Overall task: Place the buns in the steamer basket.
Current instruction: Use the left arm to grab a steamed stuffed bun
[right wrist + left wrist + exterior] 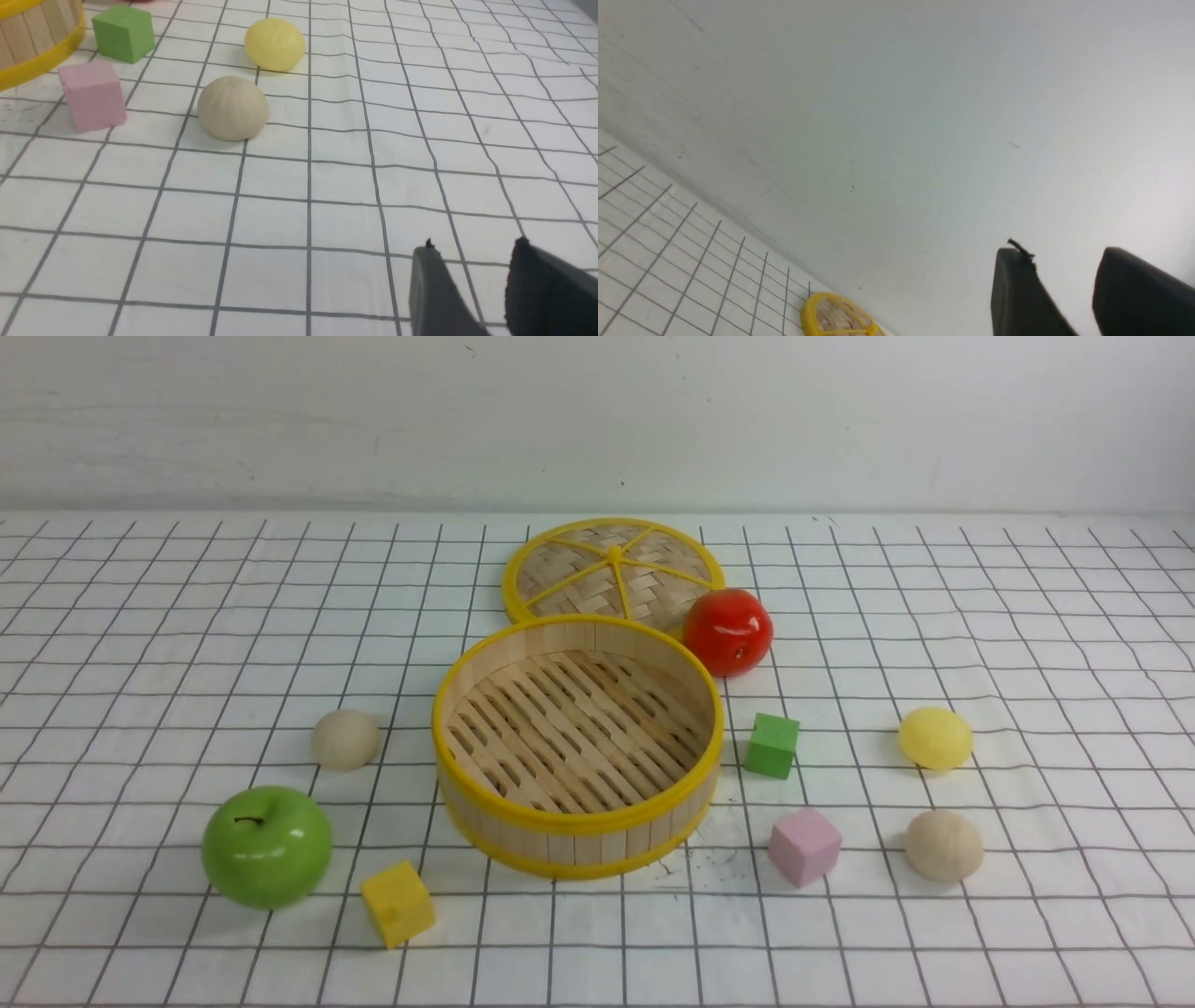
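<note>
Your right gripper point(474, 247) stands parted, empty; beige bun point(232, 108) ahead of it. Straddle the dome squarely, squeeze gently.

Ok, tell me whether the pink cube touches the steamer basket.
Apart. The front view shows bare checked cloth between the pink cube and the steamer basket.

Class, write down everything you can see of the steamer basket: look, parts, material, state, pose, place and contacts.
The steamer basket is round and shallow: a wall of upright pale wooden strips, yellow bands at the top and bottom rims, and a slatted wooden floor with gaps. It stands upright, open and empty, near the middle of the checked cloth. The woven lid lies just behind it; whether they touch cannot be told.
</note>
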